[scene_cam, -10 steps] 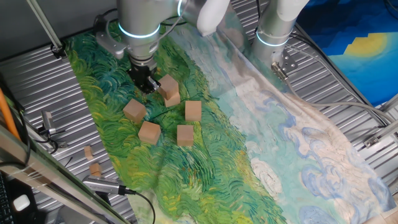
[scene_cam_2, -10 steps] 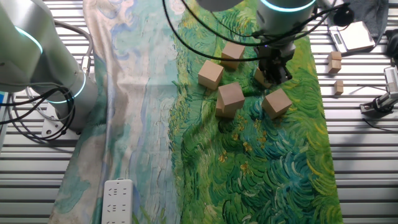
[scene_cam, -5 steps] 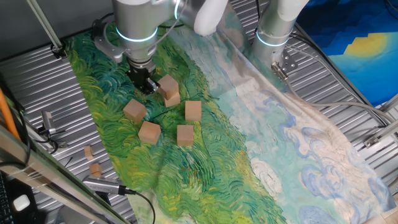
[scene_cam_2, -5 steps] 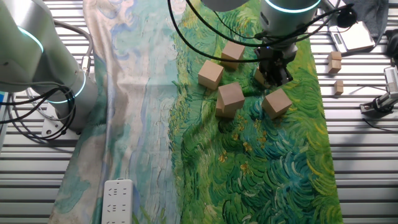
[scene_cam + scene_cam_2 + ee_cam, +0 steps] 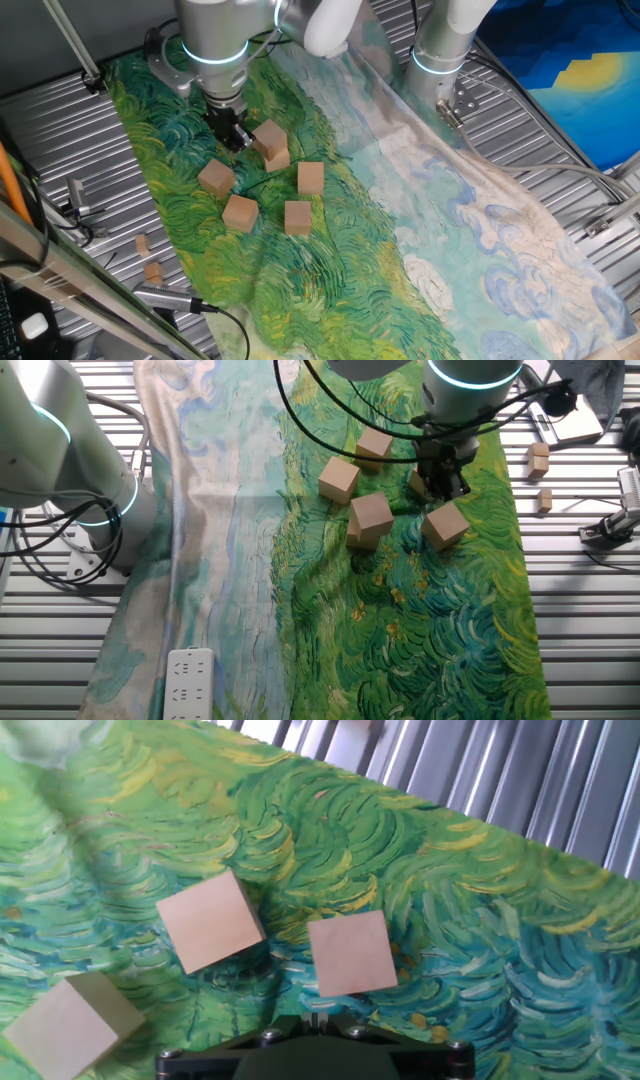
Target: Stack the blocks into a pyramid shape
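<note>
Six plain wooden cubes lie on the green part of the painted cloth (image 5: 330,290). One cube (image 5: 268,133) sits on another (image 5: 279,158); this pair also shows in the other fixed view (image 5: 372,513). Four single cubes lie around it (image 5: 216,178) (image 5: 240,212) (image 5: 298,216) (image 5: 311,177). My gripper (image 5: 233,140) hangs above the cloth just left of the stacked pair, shut and empty. In the other fixed view the gripper (image 5: 443,485) partly hides one cube (image 5: 417,482). In the hand view the gripper (image 5: 315,1017) is just short of a cube (image 5: 350,952), with two more to the left (image 5: 210,920) (image 5: 70,1025).
Two small tan wooden bits (image 5: 142,243) (image 5: 152,270) lie on the metal slats off the cloth's edge. A second arm's base (image 5: 440,50) stands at the back. A white power strip (image 5: 188,680) lies on the cloth's pale end. Cables run along the table edges.
The arm's body has shifted slightly sideways above the cloth. The gripper tip stays at nearly the same spot. No cube has moved.
</note>
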### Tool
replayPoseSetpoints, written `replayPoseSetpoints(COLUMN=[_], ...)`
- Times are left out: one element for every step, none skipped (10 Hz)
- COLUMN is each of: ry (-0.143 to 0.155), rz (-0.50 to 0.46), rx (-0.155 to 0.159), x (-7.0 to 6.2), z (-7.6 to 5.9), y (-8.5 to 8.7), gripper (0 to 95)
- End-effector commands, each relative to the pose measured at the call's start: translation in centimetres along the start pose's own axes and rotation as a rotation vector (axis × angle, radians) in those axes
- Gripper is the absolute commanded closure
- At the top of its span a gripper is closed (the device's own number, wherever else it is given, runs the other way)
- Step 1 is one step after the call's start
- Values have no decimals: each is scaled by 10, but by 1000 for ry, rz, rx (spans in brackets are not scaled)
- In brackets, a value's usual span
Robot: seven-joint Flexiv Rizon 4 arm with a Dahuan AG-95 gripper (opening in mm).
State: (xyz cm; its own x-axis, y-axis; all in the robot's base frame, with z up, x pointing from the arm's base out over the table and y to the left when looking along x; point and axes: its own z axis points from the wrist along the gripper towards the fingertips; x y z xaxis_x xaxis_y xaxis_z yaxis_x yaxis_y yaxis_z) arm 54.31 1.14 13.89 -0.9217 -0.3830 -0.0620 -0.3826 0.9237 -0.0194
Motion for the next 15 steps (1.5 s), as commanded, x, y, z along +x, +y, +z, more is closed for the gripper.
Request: replayPoseSetpoints(ry=[14,13,15,15,16,15,15,14,14,12,2,-9,-15,-19,-21], rz=[-37,-48,-55,-54,-51,-49,-48,-43,-40,-4,23,54,89,106,121], rx=[8,8,9,10,9,7,8,9,9,13,14,12,10,10,11], x=[-1,-1,-1,-1,-1,-1,-1,-1,-1,-3,-5,-7,-9,-10,-11], z=[1,1,1,1,1,1,1,1,1,2,4,7,10,12,14], y=[0,0,0,0,0,0,0,0,0,5,14,23,33,39,47], gripper=[950,950,950,950,950,950,950,950,950,950,760,760,760,760,760])
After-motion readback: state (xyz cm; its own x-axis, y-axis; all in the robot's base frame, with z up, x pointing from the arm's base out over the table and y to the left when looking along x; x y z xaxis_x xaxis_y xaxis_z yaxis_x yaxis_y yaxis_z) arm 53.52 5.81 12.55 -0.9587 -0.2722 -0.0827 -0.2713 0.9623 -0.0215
